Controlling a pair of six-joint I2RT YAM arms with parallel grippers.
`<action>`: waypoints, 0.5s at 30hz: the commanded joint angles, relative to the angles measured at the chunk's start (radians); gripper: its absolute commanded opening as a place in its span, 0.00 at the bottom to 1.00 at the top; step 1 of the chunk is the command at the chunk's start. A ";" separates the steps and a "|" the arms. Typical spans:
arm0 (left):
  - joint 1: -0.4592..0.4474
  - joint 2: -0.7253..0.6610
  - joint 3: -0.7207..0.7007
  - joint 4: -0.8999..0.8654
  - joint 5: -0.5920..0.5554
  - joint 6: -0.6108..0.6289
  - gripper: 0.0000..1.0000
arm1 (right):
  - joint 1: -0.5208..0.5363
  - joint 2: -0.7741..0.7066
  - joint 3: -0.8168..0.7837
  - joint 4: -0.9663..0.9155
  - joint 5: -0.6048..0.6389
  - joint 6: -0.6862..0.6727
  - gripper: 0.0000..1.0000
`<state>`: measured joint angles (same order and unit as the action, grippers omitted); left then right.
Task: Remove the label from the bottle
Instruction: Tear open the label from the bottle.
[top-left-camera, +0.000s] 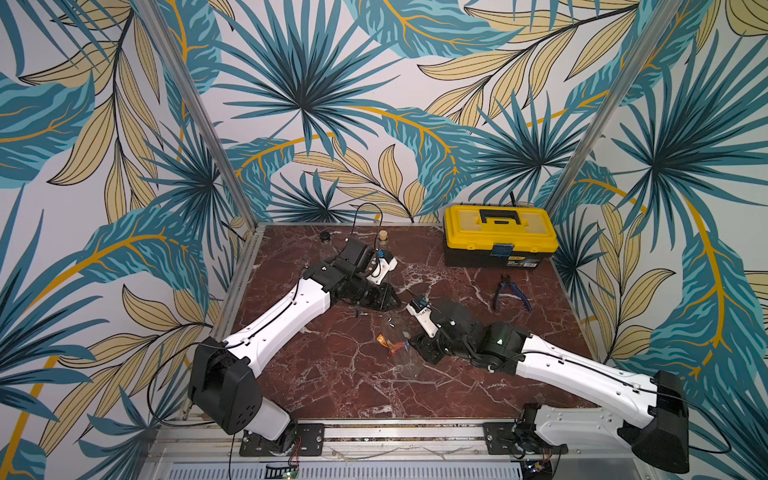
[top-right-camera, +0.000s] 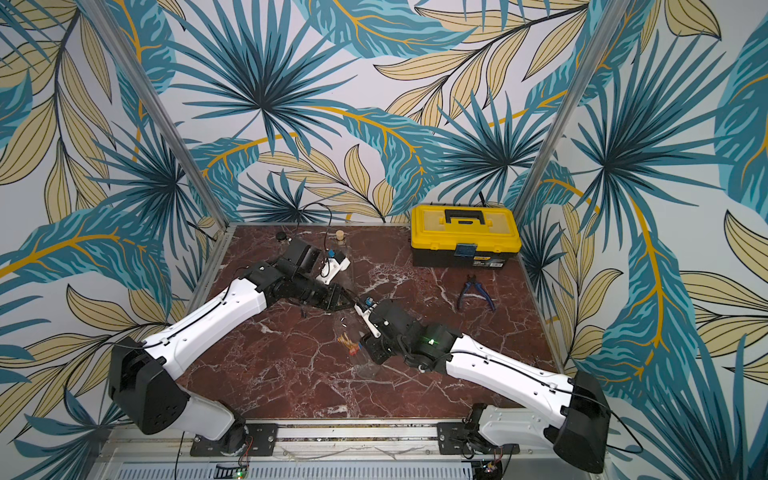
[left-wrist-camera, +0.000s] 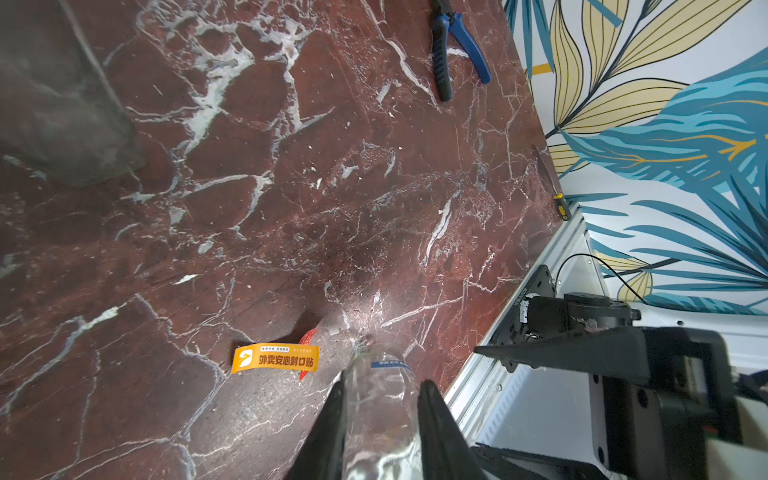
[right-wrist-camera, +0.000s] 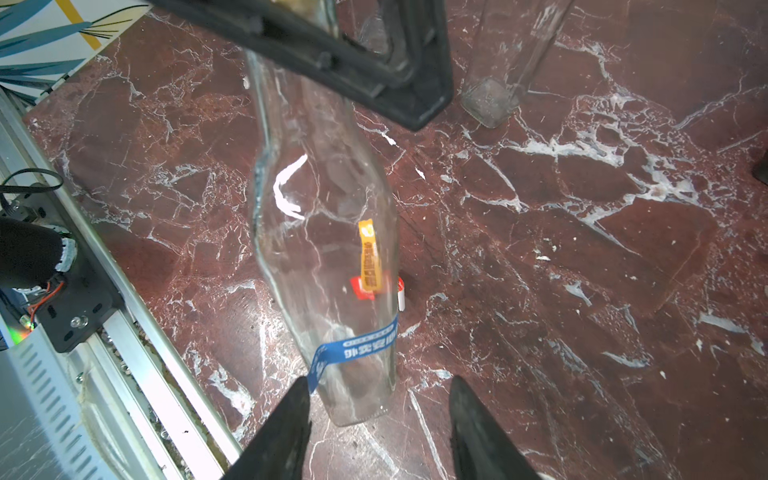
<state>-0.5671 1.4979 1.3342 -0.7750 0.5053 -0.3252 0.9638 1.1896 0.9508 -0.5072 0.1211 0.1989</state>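
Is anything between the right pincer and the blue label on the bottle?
Nothing: in the right wrist view the blue label has a loose end reaching one fingertip of the open right pincer. Contact unclear.

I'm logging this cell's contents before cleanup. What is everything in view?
table: 1, red-brown marble, under everything
bottle: 1, clear glass, mid-table between the two arms
blue label: 1, blue, round the bottle near its base
orange label: 1, orange, flat on the table beside the bottle
red scrap: 1, red, beside the orange label
second bottle: 1, clear glass, standing farther back
black cap: 1, black, back left corner
toolbox: 1, yellow and black, back right corner
pliers: 1, blue handles, before the toolbox
left gripper: 1, black fingers shut on the bottle's neck
right gripper: 1, black fingers open at the bottle's base
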 joint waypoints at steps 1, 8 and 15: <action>-0.010 -0.057 0.002 0.028 -0.056 -0.039 0.00 | 0.010 -0.011 -0.014 -0.022 0.015 0.011 0.54; -0.019 -0.083 -0.015 0.031 -0.112 -0.088 0.00 | 0.011 -0.031 -0.020 -0.036 -0.011 0.002 0.55; -0.047 -0.093 -0.028 0.031 -0.139 -0.124 0.00 | 0.020 -0.062 -0.032 -0.053 -0.014 -0.005 0.57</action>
<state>-0.5983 1.4357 1.3132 -0.7746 0.3660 -0.4171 0.9760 1.1492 0.9440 -0.5316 0.1173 0.1982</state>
